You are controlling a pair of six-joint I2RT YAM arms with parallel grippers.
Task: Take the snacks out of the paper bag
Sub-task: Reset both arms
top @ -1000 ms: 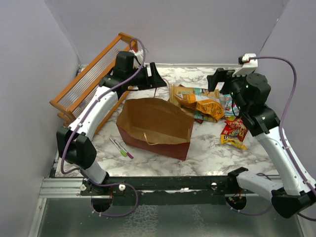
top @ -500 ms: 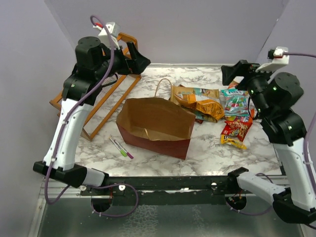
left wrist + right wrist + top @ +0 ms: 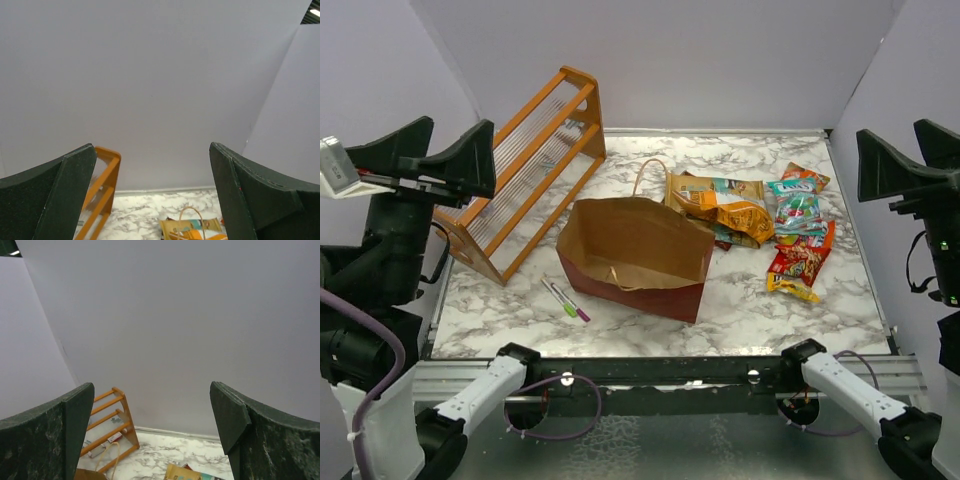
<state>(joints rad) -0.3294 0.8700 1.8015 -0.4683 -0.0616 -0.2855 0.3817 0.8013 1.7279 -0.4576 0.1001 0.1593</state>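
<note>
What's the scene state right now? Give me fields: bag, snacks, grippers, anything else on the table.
paper bag: mid-table, mouth open, brown inside showing, no packet visible in it
snacks: several packets in a loose pile right of the bag, all outside it
left gripper: open, empty, raised at the left side
right gripper: open, empty, raised at the right side
markers: two, side by side near the bag's front left corner
rack: orange wood, far left

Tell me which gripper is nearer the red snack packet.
Right. The right gripper is open, raised well above and to the right of the red snack packet; the left gripper is far left, beyond the paper bag.
</note>
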